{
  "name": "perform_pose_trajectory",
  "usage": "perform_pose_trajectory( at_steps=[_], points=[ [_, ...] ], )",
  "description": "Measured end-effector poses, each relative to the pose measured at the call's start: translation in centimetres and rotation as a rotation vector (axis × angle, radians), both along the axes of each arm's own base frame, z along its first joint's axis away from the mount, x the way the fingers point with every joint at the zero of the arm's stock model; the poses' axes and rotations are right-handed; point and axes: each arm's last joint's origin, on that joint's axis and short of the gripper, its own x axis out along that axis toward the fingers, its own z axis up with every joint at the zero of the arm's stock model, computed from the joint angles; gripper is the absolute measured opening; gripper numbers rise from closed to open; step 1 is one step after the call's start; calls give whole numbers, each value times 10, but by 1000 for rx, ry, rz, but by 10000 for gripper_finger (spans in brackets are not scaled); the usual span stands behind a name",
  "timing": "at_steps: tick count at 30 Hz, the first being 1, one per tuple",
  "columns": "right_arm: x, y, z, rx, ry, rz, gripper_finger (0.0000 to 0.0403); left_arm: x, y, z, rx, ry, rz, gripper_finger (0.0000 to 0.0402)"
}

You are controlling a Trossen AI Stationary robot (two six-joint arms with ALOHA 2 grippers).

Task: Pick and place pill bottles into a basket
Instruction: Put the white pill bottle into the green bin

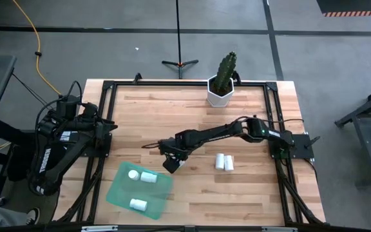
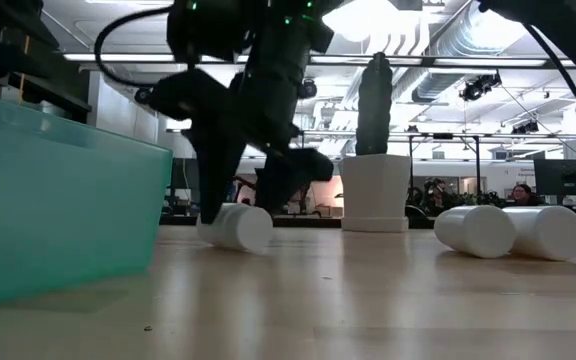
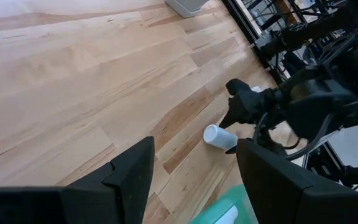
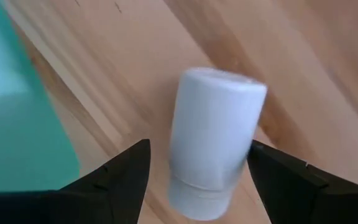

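One white pill bottle (image 4: 213,143) lies on its side on the wooden table, just right of the green tray (image 1: 118,193); it also shows in the low view (image 2: 238,228). My right gripper (image 1: 171,160) is open, pointing down, with one finger on either side of this bottle. Three bottles (image 1: 149,177) lie in the tray. Two more bottles (image 1: 224,162) lie side by side on the table to the right. My left gripper (image 3: 194,186) is open and empty, held back at the table's left edge (image 1: 107,125). My right gripper stands astride the lying bottle, slanting down from above, fingers across its body (image 4: 229,124). A gap shows at one finger (image 4: 135,168); the other finger (image 4: 272,174) is right at the bottle's side, and I cannot tell whether it touches. The bottle rests on the table.
A white hexagonal pot with a cactus (image 1: 221,93) stands at the table's far edge, also seen in the low view (image 2: 375,190). The tray's wall (image 2: 58,190) rises close to the left of my right gripper. Bare wood lies between the lone bottle and the pair.
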Motion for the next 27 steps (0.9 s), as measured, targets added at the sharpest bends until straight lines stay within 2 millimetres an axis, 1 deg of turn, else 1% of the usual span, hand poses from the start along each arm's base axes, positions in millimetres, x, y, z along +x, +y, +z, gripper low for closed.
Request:
perform_pose_trajectory(
  at_steps=[3,6,9,12,19,21,23,27],
  points=[
    [0,4,-10,27,26,20,254,0,0,-1,-8,4,0,262],
    [0,8,-12,45,36,36,239,0,-1,-1,-10,5,0,262],
    [-2,10,-13,52,47,63,202,0,-1,-1,-10,5,0,262],
    [-3,10,-13,100,63,78,160,0,-1,-1,-10,5,0,262],
    [-10,16,-12,195,123,148,160,0,-1,-1,-9,4,0,262],
    [-13,18,-7,204,160,170,160,0,-1,-1,-8,4,0,262],
    [-16,19,5,200,188,206,160,0,0,-1,-7,4,0,262],
    [-19,20,45,225,190,293,160,0,0,0,7,4,-12,262]
  ],
)
